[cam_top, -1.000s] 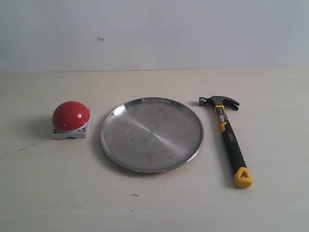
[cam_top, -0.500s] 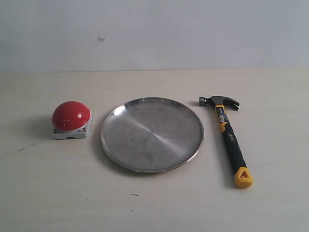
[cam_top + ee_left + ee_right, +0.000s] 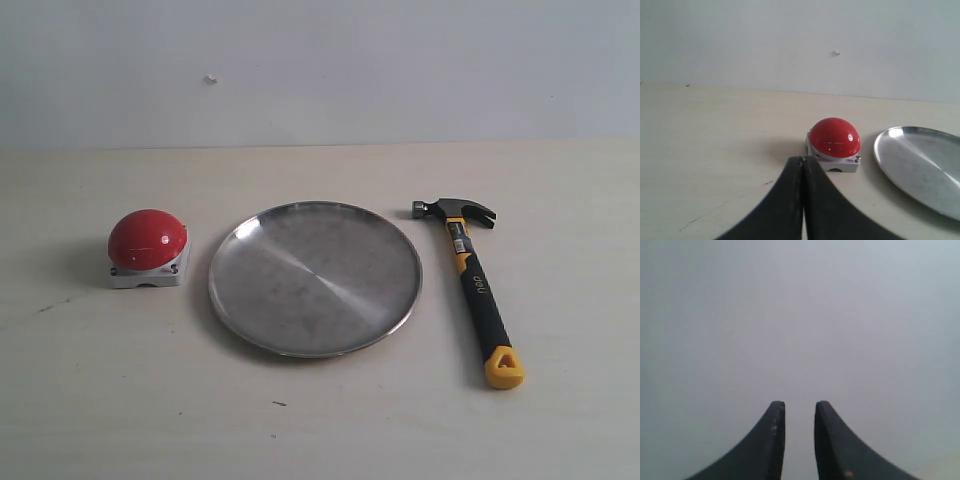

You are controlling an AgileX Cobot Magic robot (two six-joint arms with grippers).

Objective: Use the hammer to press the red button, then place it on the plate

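The hammer (image 3: 478, 288) lies flat on the table right of the plate (image 3: 315, 278), dark head toward the wall, yellow looped end toward the front. The red button (image 3: 148, 246) on its grey base sits left of the plate. No arm shows in the exterior view. In the left wrist view my left gripper (image 3: 802, 160) is shut and empty, its tips high over the table, well away from the red button (image 3: 834, 142), with the plate (image 3: 920, 167) beside it. My right gripper (image 3: 799, 405) is slightly open, empty, facing only a blank grey wall.
A pale wooden table (image 3: 320, 420) with small dark specks runs to a plain grey wall (image 3: 320, 70) at the back. Nothing else stands on it.
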